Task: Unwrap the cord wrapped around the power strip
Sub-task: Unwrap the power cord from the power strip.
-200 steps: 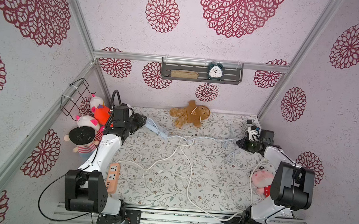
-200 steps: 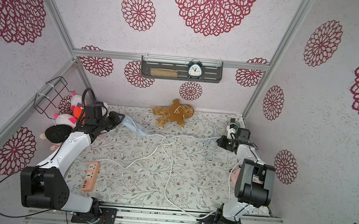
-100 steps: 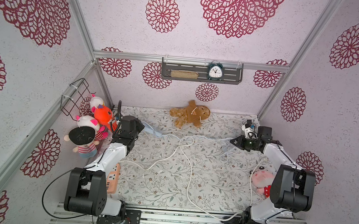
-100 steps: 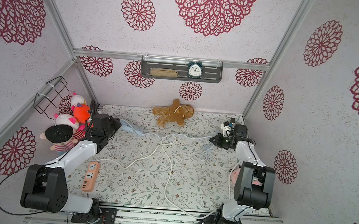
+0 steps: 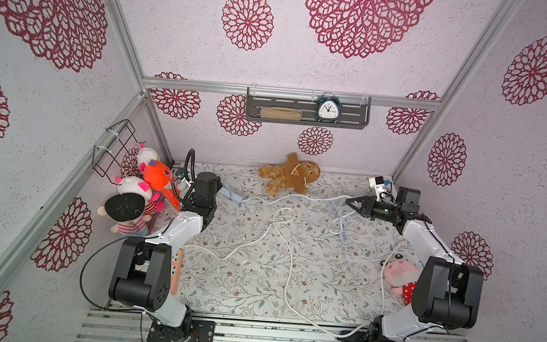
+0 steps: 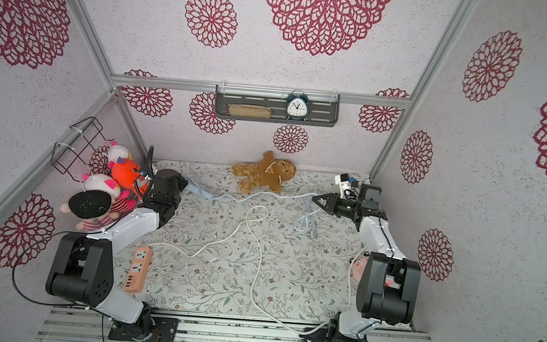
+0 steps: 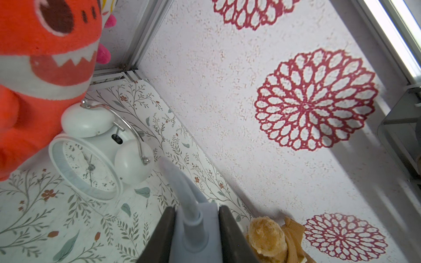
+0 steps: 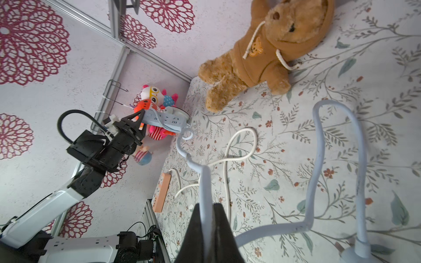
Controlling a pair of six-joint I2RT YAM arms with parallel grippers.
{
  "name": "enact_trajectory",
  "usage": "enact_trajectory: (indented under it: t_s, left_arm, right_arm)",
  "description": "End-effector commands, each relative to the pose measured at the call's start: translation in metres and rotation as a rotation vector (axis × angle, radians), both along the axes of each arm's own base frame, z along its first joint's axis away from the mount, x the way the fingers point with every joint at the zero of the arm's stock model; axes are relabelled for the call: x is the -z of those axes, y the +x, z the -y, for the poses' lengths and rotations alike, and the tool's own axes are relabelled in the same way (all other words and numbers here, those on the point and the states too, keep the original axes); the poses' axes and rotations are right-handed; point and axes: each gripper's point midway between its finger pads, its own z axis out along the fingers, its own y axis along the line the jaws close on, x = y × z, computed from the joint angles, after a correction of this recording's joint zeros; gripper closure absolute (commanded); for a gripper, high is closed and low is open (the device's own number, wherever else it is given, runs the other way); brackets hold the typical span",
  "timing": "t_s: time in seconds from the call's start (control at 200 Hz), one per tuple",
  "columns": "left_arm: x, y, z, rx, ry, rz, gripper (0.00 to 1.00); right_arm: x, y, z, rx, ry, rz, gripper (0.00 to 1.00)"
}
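Clamping power strip (image 8: 167,119), left hand (image 7: 196,210), cord (image 8: 206,182) trailing

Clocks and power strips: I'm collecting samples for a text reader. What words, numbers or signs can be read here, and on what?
No word, brand or sign is readable.
White alarm clock: dial numerals, skewed and blurred, not quotable.
Shelf clock: numerals too small.
Orange power strip, blue power strip: markings too small.
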Motion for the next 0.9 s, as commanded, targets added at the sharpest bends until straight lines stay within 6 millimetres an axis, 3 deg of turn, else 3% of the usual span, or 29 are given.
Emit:
enact_trajectory:
  t_s: [0.0,0.125,0.26,0.375,0.515,0.675,0.896]
  left_arm:
    - [0.001,-0.006,-0.031,-0.139,0.029,0.019,1.00]
    - [0.011,0.006,-0.022,-0.088,-0.170,0.091,1.00]
    - [-0.005,0.020,-0.003,-0.037,-0.217,0.154,1.00]
    - [-0.017,0.030,0.004,-0.041,-0.277,0.247,1.00]
    - [-0.012,0.040,0.006,-0.087,-0.321,0.327,1.00]
    - [-0.010,0.040,0.001,-0.171,-0.281,0.381,1.00]
    - [-0.021,0.028,-0.015,-0.280,-0.117,0.379,1.00]
  right_arm:
    - [-0.062,0.001,0.008,-0.005,0.001,0.183,1.00]
    - [-0.041,0.004,0.009,0.000,-0.071,0.126,1.00]
    - [-0.014,0.004,0.001,-0.027,-0.089,0.053,1.00]
    - [-0.001,-0.006,-0.029,-0.111,-0.092,0.022,1.00]
    - [0.012,-0.018,-0.066,-0.232,-0.083,-0.011,1.00]
    - [0.009,-0.026,-0.071,-0.275,-0.077,-0.004,1.00]
    - [-0.014,-0.028,-0.056,-0.261,-0.030,0.051,1.00]
